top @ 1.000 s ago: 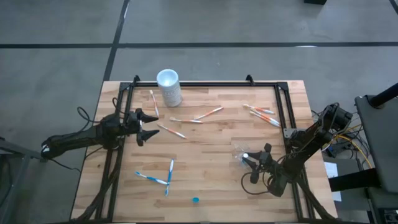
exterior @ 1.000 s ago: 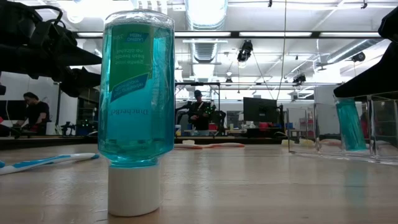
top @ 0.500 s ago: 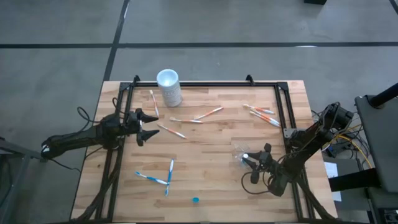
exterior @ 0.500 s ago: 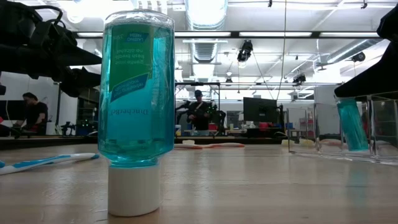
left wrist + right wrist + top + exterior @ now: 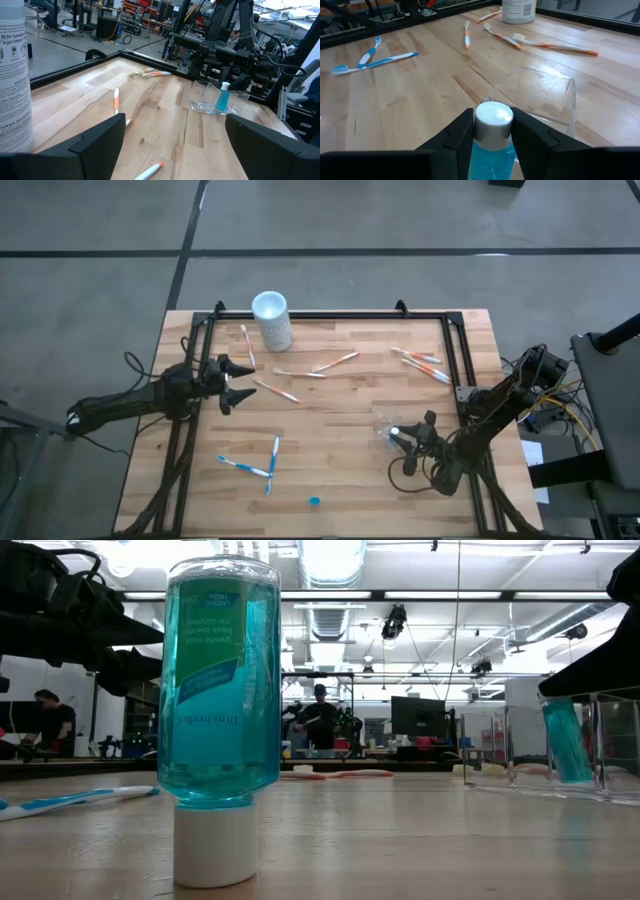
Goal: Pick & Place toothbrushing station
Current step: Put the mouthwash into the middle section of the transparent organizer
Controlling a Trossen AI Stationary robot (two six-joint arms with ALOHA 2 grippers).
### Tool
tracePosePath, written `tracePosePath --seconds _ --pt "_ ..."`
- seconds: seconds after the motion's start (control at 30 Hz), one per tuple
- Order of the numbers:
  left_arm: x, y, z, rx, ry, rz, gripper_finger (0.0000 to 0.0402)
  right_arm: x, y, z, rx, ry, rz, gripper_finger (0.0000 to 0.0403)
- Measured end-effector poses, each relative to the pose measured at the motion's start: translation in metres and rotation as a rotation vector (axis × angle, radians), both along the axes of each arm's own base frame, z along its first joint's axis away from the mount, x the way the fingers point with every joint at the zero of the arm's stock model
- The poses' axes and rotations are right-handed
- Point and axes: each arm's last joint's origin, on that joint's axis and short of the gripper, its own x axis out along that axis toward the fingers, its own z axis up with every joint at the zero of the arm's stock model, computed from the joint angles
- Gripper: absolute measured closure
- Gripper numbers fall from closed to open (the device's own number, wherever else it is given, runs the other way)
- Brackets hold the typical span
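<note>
The clear plastic cup (image 5: 386, 423) sits on the table right of centre; it also shows in the right wrist view (image 5: 540, 92) and the left wrist view (image 5: 210, 100). My right gripper (image 5: 400, 436) is shut on a small blue bottle with a white cap (image 5: 492, 120) at the cup. Orange-and-white toothbrushes (image 5: 335, 362) (image 5: 420, 363) (image 5: 275, 390) lie flat across the far half. Two blue-and-white toothbrushes (image 5: 258, 465) lie near the front left. My left gripper (image 5: 232, 373) is open and empty at the left side. My right gripper pinches the small blue bottle between its two fingers, one finger (image 5: 457, 132) on each side, on the white cap (image 5: 493, 114). The fingers come slanting from the table's right side. The bottle is tilted, and its blue body (image 5: 567, 740) shows inside the clear cup's walls.
A tall opaque white container (image 5: 272, 320) stands at the far edge. A blue bottle on its white cap (image 5: 215, 720) stands close in front of the low camera, near the front edge (image 5: 314, 501). A black frame (image 5: 330, 315) runs round the tabletop. People show in the room behind.
</note>
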Motion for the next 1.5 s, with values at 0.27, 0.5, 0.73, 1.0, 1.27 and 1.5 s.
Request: tracePosePath --seconds 0.27,0.5,0.73,1.0,1.27,1.5 --pt "0.0000 0.0000 0.0000 0.000 0.000 0.000 0.0053 0.0000 0.0004 -0.0003 -0.015 0.027 0.019 0.0253" --pt "0.0000 0.0000 0.0000 0.000 0.000 0.000 0.0053 -0.0001 0.0003 -0.0005 -0.017 0.028 0.019 0.0256" --pt "0.0000 0.0000 0.0000 0.000 0.000 0.000 0.0051 0.0001 0.0005 -0.0002 -0.031 0.034 0.025 0.0247" --pt "0.0000 0.0000 0.0000 0.000 0.000 0.000 0.0052 0.0031 0.0035 0.0034 -0.062 0.037 0.034 0.0228" --pt "0.0000 0.0000 0.0000 0.000 0.000 0.000 0.0053 0.0038 0.0041 0.0049 -0.088 0.026 0.028 0.0227" --pt "0.0000 0.0000 0.0000 0.000 0.000 0.000 0.0053 0.0040 0.0034 0.0069 -0.114 -0.015 0.005 0.0236"
